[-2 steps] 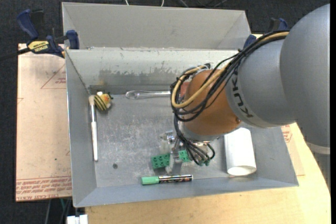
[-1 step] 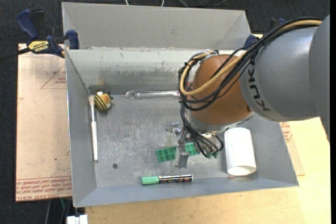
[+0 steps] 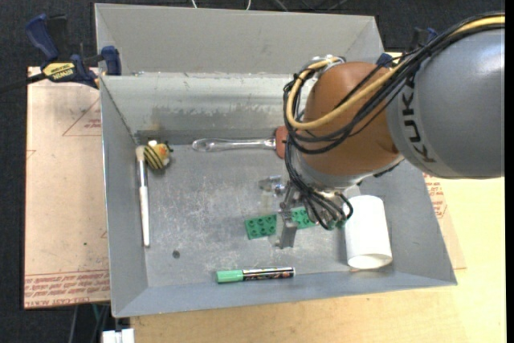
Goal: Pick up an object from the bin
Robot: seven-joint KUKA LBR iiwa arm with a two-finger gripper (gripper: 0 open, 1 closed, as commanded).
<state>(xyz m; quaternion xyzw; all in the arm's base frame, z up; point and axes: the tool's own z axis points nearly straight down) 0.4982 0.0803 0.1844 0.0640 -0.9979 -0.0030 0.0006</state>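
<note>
Brick [image 3: 259, 226] lies central; cup [image 3: 368, 233] to its right; marker [image 3: 254, 275] before it; spoon [image 3: 233, 144] behind.

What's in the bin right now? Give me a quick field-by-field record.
gripper: low over the green toy brick, mid-floor
white cup: right of the gripper, near right wall
green marker: along front wall
clear spoon: along back wall
white stick: along left wall
</note>
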